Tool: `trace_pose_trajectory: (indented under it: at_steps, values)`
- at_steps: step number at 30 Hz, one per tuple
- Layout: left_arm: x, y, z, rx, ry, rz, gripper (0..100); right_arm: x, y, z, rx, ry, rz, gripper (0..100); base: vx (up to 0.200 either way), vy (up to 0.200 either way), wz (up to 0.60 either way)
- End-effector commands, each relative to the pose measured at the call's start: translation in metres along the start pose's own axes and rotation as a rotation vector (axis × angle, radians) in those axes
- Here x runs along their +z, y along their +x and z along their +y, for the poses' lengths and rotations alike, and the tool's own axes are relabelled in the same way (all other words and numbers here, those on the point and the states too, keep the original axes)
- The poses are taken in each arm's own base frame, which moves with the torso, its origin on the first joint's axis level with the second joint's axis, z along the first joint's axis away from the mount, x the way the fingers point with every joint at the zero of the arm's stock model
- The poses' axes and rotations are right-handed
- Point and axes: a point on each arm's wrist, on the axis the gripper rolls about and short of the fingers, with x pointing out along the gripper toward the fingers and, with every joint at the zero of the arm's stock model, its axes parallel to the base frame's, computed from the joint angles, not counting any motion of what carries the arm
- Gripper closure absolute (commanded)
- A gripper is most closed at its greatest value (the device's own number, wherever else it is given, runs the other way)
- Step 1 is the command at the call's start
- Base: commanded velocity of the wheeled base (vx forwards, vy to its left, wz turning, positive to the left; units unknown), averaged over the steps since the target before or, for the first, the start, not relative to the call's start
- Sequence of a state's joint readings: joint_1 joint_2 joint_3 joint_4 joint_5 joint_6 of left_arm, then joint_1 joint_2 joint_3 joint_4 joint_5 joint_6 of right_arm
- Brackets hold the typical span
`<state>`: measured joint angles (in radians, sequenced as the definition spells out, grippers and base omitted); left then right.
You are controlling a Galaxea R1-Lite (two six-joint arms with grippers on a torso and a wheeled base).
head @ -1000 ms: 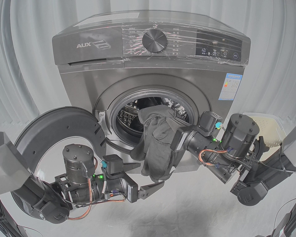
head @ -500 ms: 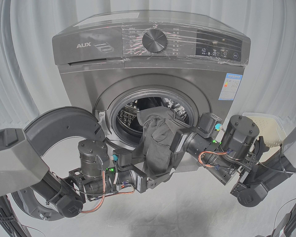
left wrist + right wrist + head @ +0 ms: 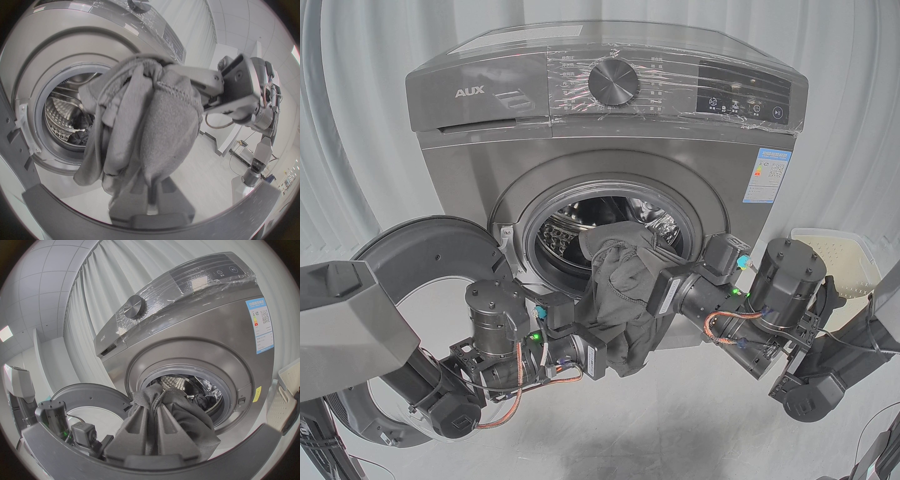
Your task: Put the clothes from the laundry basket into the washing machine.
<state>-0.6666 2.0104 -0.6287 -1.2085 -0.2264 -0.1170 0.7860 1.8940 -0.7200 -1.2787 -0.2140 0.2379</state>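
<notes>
The right gripper (image 3: 153, 411) has its jaws clenched on the top of a dark garment (image 3: 620, 281), just at the open mouth of the washing machine (image 3: 475, 169). The jaws of the left gripper (image 3: 152, 192) grasp the garment's hanging lower part.

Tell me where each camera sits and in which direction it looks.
Head view: on the head, looking forward and down at the washing machine with its open door; both arms show.
Left wrist view: on the left wrist, facing the drum mouth and garment; the left gripper shows, the right arm beyond.
Right wrist view: on the right wrist, facing the drum mouth; the right gripper clamps the garment.
Shared: all three show the garment at the drum mouth.
</notes>
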Motion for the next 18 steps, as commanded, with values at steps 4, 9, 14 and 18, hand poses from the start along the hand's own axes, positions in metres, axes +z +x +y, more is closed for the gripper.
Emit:
trace_pose_trajectory:
  at_steps: [4,9,14,18]
  values:
    - [0.019,-0.015,-0.004,-0.013,0.013,-0.075,100,-0.006,-0.007,-0.007,-0.021,-0.011,0.035,100,0.0,0.0,0.0]
    - [0.034,-0.031,-0.013,-0.039,0.001,-0.122,100,-0.007,-0.006,-0.007,-0.017,-0.011,0.038,100,0.0,0.0,0.0]
    - [0.044,-0.041,-0.02,-0.057,-0.019,-0.157,100,-0.009,-0.006,-0.008,-0.01,-0.012,0.044,100,0.0,0.0,0.0]
    - [0.043,-0.041,-0.02,-0.059,-0.017,-0.161,100,-0.008,-0.006,-0.007,-0.008,-0.012,0.041,100,0.0,0.0,0.0]
